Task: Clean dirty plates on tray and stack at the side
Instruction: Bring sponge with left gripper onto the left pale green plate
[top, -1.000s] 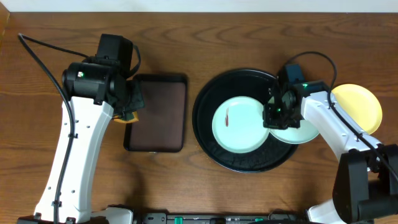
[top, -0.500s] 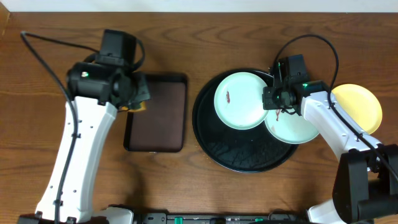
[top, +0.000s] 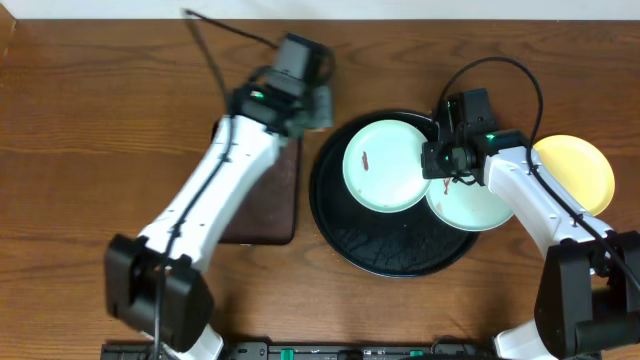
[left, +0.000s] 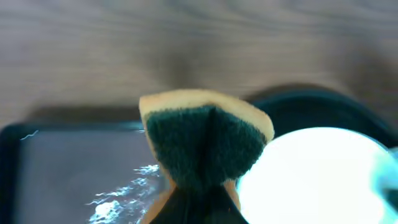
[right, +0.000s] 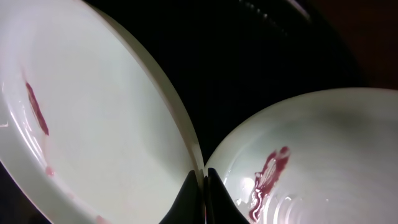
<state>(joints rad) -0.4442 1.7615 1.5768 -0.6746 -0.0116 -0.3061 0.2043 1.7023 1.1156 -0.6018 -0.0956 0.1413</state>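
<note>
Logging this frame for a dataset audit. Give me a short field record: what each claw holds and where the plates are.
left claw: shut on sponge, beside left rim of black tray
right claw: shut on rim of smeared plate, over the tray
second mint plate: smeared, at the tray's right edge
yellow plate: off the tray, to its right, no smear visible

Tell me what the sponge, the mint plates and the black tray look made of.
The sponge looks like soft foam, tan backing with a dark green fibrous scouring face, pinched into a fold. The plates are hard and glossy, likely glazed ceramic or melamine: light reflects sharply and the red smears sit on top. The tray is glossy black, perhaps plastic or lacquer, with bright highlights.
</note>
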